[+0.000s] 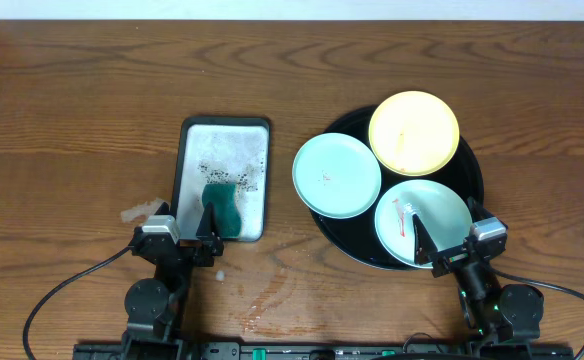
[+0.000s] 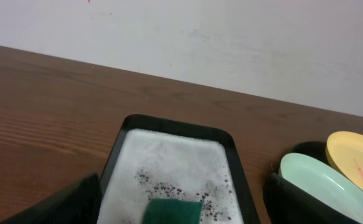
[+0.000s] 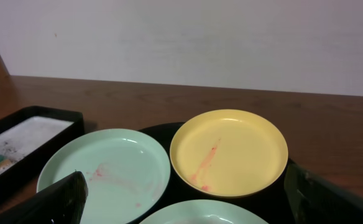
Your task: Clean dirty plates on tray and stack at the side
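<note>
The round black tray [image 1: 472,178] at the right holds three plates. A pale yellow plate [image 1: 414,131] with a red smear lies at the back. A mint-green plate [image 1: 337,175] with a small smear lies at the left, overhanging the rim. Another mint-green plate [image 1: 422,222] with a red smear lies at the front. My right gripper [image 1: 444,243] is open over the front plate's near edge. My left gripper [image 1: 187,232] is open at the near end of the silver tray, above the green sponge [image 1: 224,205]. The yellow plate [image 3: 229,151] and the left mint plate [image 3: 105,174] show in the right wrist view.
A rectangular silver-grey tray [image 1: 225,140] with dark specks lies left of the black tray; it also shows in the left wrist view [image 2: 172,158]. A wet patch [image 1: 137,212] lies left of it, and wet streaks [image 1: 262,300] near the front edge. Bare wood tabletop [image 1: 72,120] surrounds them.
</note>
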